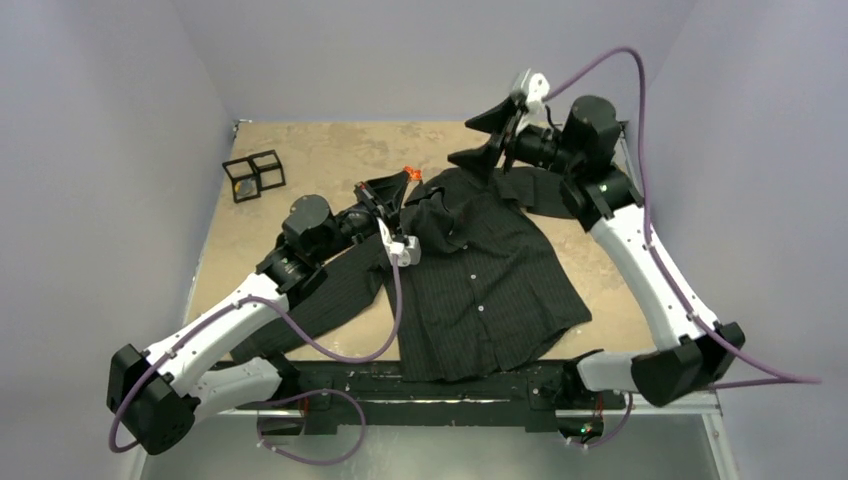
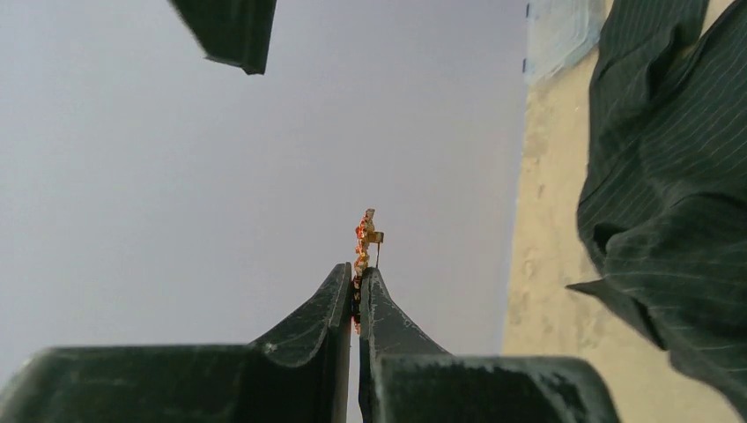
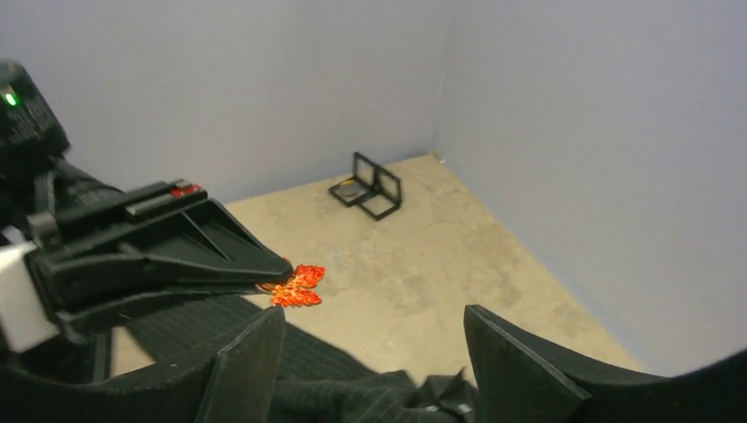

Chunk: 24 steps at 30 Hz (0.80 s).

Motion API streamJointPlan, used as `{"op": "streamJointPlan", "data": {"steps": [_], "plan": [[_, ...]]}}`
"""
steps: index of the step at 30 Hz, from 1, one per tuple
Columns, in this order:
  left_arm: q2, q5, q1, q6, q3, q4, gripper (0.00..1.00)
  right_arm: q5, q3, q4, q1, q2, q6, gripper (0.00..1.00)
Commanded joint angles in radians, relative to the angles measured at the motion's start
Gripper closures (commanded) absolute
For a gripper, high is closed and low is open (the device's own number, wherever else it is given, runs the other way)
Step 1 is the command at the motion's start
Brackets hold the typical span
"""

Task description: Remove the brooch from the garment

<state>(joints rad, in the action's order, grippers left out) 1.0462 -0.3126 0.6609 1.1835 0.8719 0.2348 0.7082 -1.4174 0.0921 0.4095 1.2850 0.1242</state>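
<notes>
The garment, a black pinstriped shirt with white buttons, lies spread on the table; it also shows in the left wrist view and the right wrist view. My left gripper is shut on the brooch, an orange-red glittery butterfly with a gold pin, held clear of the cloth just left of the collar. The brooch shows edge-on in the left wrist view and flat in the right wrist view. My right gripper is open and empty, raised above the collar; its fingers frame the collar below.
A black wire-frame cube stand sits at the back left of the tan tabletop, and shows in the right wrist view. Grey walls enclose the table on three sides. The shirt's right sleeve runs under my left arm.
</notes>
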Motion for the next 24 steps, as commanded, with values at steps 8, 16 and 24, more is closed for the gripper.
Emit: {"op": "streamJointPlan", "data": {"steps": [8,16,24], "plan": [[0.016,-0.153,-0.014,0.410,-0.118,0.406,1.00,0.486,-0.045,-0.326,-0.061,0.213,-0.883,0.34],[0.024,-0.181,-0.010,0.445,-0.125,0.407,1.00,0.545,0.009,-0.718,-0.061,0.247,-1.199,0.42],[0.018,-0.244,-0.008,0.463,-0.126,0.408,1.00,0.520,-0.001,-0.648,-0.059,0.263,-1.175,0.42]]}}
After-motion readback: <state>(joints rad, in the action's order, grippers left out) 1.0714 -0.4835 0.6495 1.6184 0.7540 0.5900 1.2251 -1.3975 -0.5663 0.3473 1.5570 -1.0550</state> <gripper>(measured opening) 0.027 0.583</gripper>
